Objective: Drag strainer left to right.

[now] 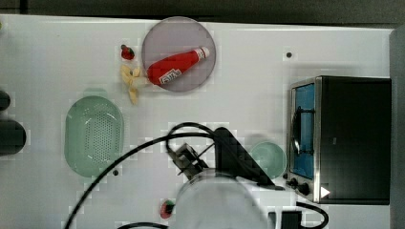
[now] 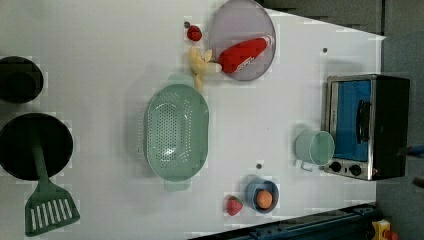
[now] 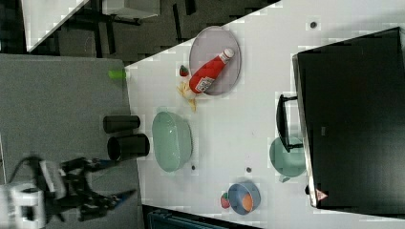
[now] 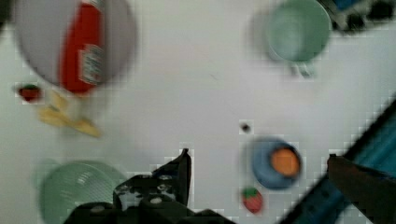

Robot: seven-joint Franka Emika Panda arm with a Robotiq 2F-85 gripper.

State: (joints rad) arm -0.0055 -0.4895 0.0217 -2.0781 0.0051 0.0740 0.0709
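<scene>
The strainer (image 1: 94, 136) is a pale green perforated oval bowl resting on the white table at the top view's left. It also appears in the left view as the strainer (image 2: 176, 131), in the right view as the strainer (image 3: 172, 141) and in the wrist view as the strainer (image 4: 74, 191). My gripper (image 4: 259, 161) hangs high above the table, open wide with nothing between its fingers. In the right view the gripper (image 3: 119, 179) is apart from the strainer. The arm (image 1: 215, 191) sits to the right of the strainer in the top view.
A mint-green mug (image 1: 268, 159) stands beside a toaster oven (image 1: 341, 138). A grey plate (image 1: 179, 53) holds a red ketchup bottle (image 1: 176, 67), with a banana (image 1: 130, 81) and strawberry (image 1: 127, 52) beside it. A blue bowl (image 2: 261, 196) holds an orange ball. Black pots (image 2: 35, 145) and a green spatula (image 2: 47, 202) lie at the left view's left.
</scene>
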